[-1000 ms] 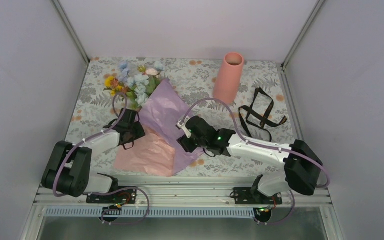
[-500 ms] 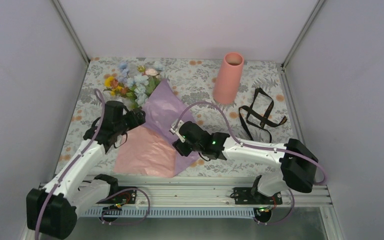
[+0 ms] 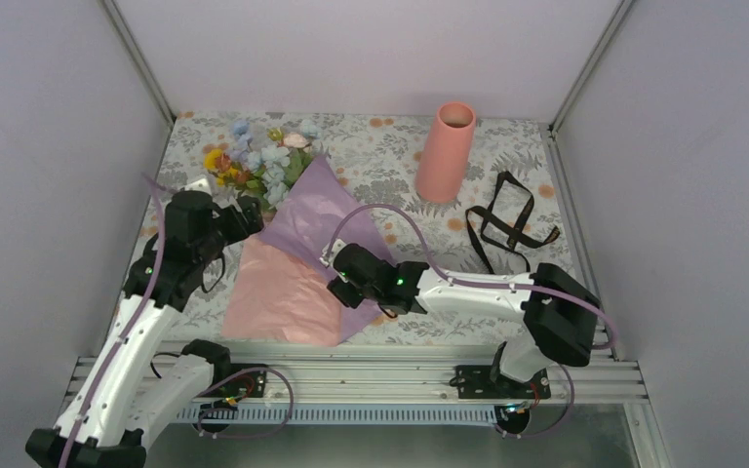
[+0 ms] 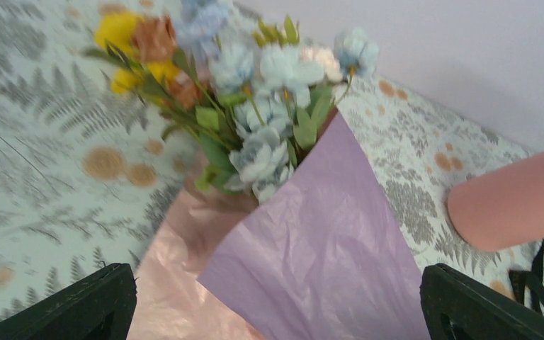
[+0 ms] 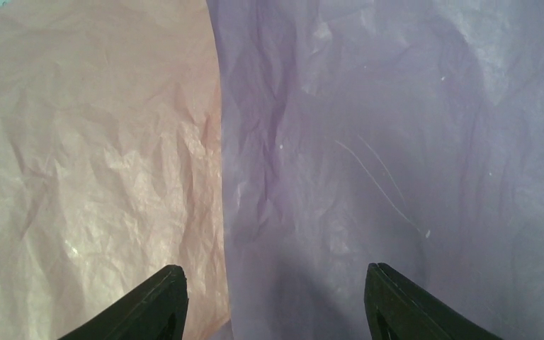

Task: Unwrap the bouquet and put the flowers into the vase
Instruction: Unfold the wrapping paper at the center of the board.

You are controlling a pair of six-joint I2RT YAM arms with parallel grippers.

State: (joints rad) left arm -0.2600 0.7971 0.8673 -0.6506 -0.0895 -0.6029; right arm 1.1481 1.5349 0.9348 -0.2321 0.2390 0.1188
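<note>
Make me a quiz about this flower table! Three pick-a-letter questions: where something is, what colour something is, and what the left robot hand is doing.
1. Where is the vase?
A) upright at the far side of the table, right of the flowers
B) lying on the paper
C) in a hand

2. What colours are the two wrapping sheets?
A) green and white
B) lilac and pink
C) both black

3. The left hand is:
A) shut on a flower
B) shut on the vase
C) wide open, holding nothing

Answers: 1 A, the top view shows it standing there. 2 B, one sheet shows each colour. 3 C, it gapes wide, gripping nothing.
</note>
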